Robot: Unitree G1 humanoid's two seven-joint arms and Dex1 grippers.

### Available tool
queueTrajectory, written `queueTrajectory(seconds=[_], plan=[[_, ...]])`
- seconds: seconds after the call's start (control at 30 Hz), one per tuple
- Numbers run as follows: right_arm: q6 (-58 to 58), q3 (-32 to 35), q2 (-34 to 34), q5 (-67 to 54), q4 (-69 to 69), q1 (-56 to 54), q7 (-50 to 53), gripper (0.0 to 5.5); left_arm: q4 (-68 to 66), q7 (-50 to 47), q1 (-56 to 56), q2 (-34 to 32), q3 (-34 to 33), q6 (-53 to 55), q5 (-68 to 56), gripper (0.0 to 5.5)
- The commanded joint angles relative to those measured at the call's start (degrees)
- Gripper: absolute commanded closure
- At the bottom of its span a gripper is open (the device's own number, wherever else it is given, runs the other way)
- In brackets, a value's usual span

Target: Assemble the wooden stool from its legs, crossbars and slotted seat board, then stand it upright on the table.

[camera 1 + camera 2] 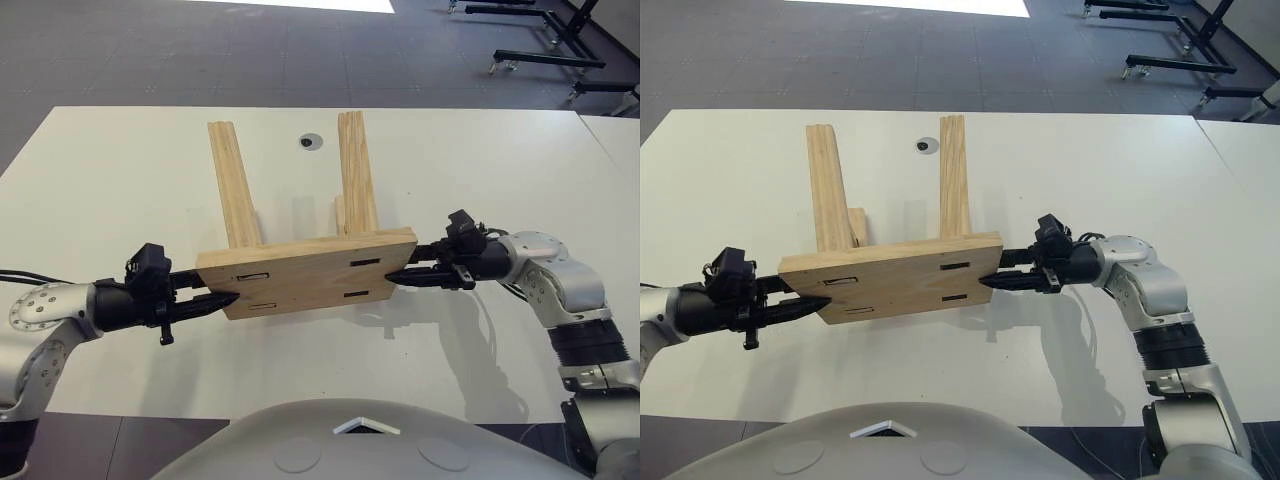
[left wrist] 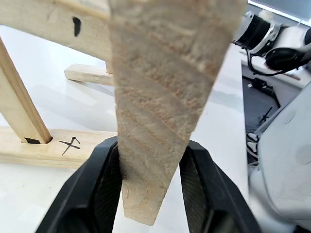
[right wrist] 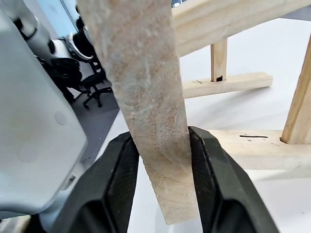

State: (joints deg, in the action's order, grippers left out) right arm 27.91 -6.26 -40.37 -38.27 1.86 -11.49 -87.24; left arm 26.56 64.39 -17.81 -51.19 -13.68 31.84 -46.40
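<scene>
Seat board (image 2: pixel 155 111) edge nearest, pinched at opposite ends by my left gripper (image 1: pixel 222 298) and right gripper (image 1: pixel 398 277); legs (image 1: pixel 232 185) stretched away over the table (image 1: pixel 120 180). Assembly seemed done. Next: rotate the stool upright and lower it evenly.

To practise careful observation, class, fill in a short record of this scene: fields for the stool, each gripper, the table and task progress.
stool: looks assembled, lying on its side
seat board: slotted face towards the robot, held at both ends
legs: pointing away from the robot
left gripper: shut on the seat board's left edge
right gripper: shut on its right edge
table: white, with a small round fitting between the far leg ends
progress: stool not yet upright
</scene>
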Motion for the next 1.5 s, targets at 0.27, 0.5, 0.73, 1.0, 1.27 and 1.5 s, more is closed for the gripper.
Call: queueTrajectory(seconds=[0.27,0.5,0.73,1.0,1.27,1.5], plan=[[28.1,-17.4,-5.5,-13.7,4.4,-5.3,-5.2,4.06,-0.8,-24.9,4.7,4.0,-6.7,15.1,-43.7,3.93],[64.6,-16.4,-18.2,-43.1,8.3,-49.4,-5.1,4.09,-6.0,-36.3,8.4,3.5,-9.1,11.8,-56.1,3.93],[64.6,-29.3,-21.4,-50.0,11.0,-57.4,-4.5,4.09,-6.8,-45.4,10.7,5.2,-8.7,10.0,-60.2,3.93],[64.6,-24.4,-16.6,-53.4,16.2,-52.0,12.3,4.09,-5.4,-48.1,9.5,7.0,-8.3,11.5,-58.1,3.35],[64.0,-11.1,-8.9,-60.6,17.3,-43.2,37.6,2.58,-6.3,-48.1,10.8,6.5,-8.7,13.2,-54.8,2.06],[63.2,-5.6,-7.8,-58.7,8.9,-33.5,45.5,1.76,-7.5,-47.0,13.0,5.9,-8.8,15.2,-52.4,0.92]])
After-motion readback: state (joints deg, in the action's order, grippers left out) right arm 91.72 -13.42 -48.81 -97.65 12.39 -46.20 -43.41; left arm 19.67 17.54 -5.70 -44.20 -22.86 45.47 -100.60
